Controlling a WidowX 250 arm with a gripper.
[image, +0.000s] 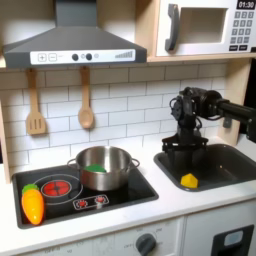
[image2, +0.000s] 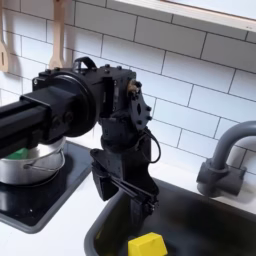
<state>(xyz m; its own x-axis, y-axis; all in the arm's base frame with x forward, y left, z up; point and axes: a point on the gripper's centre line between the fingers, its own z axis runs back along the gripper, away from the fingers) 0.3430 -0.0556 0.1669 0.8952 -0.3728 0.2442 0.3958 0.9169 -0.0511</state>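
My gripper hangs over the sink basin at the first exterior view's right, pointing down. Its black fingers stand apart with nothing between them, so it is open. Below it a small yellow object lies on the sink floor, apart from the fingers. In the second exterior view the gripper is a little above and left of the yellow object. The arm's dark body reaches in from the second exterior view's left.
A steel pot with something green inside sits on the black stove, with an orange carrot at its front left. A grey faucet rises behind the sink. A wooden spatula and spoon hang on the tiled wall.
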